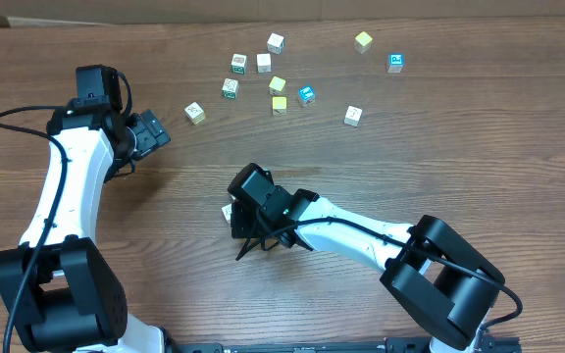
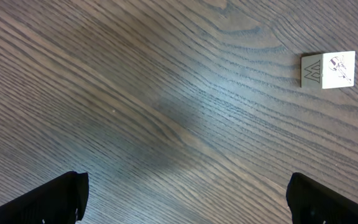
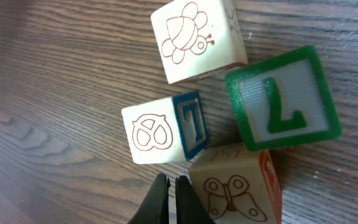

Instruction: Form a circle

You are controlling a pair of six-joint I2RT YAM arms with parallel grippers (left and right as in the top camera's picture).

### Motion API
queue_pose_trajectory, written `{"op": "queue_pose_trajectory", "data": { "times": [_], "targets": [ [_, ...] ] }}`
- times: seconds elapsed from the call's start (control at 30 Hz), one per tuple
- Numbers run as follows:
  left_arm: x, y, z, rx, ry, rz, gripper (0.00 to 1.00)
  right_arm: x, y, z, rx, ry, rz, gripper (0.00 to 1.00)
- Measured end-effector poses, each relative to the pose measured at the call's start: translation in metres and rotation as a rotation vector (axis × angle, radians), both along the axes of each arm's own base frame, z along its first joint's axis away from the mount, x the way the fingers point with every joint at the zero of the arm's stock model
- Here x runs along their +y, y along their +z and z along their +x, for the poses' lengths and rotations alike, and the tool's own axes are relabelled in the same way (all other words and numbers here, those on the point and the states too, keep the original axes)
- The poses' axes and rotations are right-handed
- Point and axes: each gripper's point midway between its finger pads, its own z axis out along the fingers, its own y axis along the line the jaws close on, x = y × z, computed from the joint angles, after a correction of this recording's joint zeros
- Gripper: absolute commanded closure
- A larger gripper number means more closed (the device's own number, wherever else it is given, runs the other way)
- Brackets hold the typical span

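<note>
Right gripper (image 3: pixel 167 193) had its jaws pinched shut on nothing, tips at six o'clock of the circle (image 3: pixel 241 106), four little blocks (image 3: pixel 197 40) huddled at the middle of the table (image 1: pixel 439 167). Left gripper (image 1: pixel 155 130) hung wide open, well apart at ten o'clock. Those blocks looked light, hard and slippery: best nudged square on an outer flat face, not a corner.
</note>
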Motion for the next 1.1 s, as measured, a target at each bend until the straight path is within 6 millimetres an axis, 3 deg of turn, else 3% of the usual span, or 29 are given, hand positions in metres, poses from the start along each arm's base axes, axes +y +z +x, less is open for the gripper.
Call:
{"op": "queue_pose_trajectory", "data": {
  "times": [0.13, 0.23, 0.37, 0.47, 0.53, 0.57, 0.6, 0.63, 0.67, 0.7, 0.83, 1.1],
  "targets": [
    [0.0, 0.0, 0.0, 0.001, 0.0, 0.0, 0.0, 0.007, 0.006, -0.001, 0.005, 0.019, 0.025, 0.96],
    [0.0, 0.0, 0.0, 0.0, 0.0, 0.0, 0.0, 0.017, 0.021, 0.004, -0.021, 0.052, 0.062, 0.96],
    [0.0, 0.0, 0.0, 0.0, 0.0, 0.0, 0.01, 0.022, 0.059, 0.02, -0.119, 0.066, 0.109, 0.96],
    [0.0, 0.0, 0.0, 0.0, 0.0, 0.0, 0.0, 0.009, 0.087, 0.046, -0.207, 0.032, 0.118, 0.96],
    [0.0, 0.0, 0.0, 0.0, 0.0, 0.0, 0.01, -0.018, 0.096, 0.072, -0.242, -0.039, 0.083, 0.87],
    [0.0, 0.0, 0.0, 0.0, 0.0, 0.0, 0.01, -0.036, 0.095, 0.086, -0.245, -0.084, 0.053, 0.77],
    [0.0, 0.0, 0.0, 0.0, 0.0, 0.0, 0.01, -0.049, 0.093, 0.095, -0.245, -0.109, 0.031, 0.56],
    [0.0, 0.0, 0.0, 0.0, 0.0, 0.0, 0.0, -0.072, 0.088, 0.107, -0.236, -0.155, -0.006, 0.43],
    [0.0, 0.0, 0.0, 0.0, -0.001, 0.0, 0.0, -0.095, 0.083, 0.117, -0.218, -0.207, -0.038, 0.19],
    [0.0, 0.0, 0.0, 0.0, 0.0, 0.0, 0.01, -0.114, 0.08, 0.125, -0.204, -0.25, -0.066, 0.04],
    [0.0, 0.0, 0.0, 0.0, 0.0, 0.0, 0.01, -0.198, 0.069, 0.152, -0.15, -0.425, -0.155, 0.0],
    [0.0, 0.0, 0.0, 0.0, 0.0, 0.0, 0.01, -0.32, 0.061, 0.17, -0.091, -0.699, -0.258, 0.0]
  ]
}}
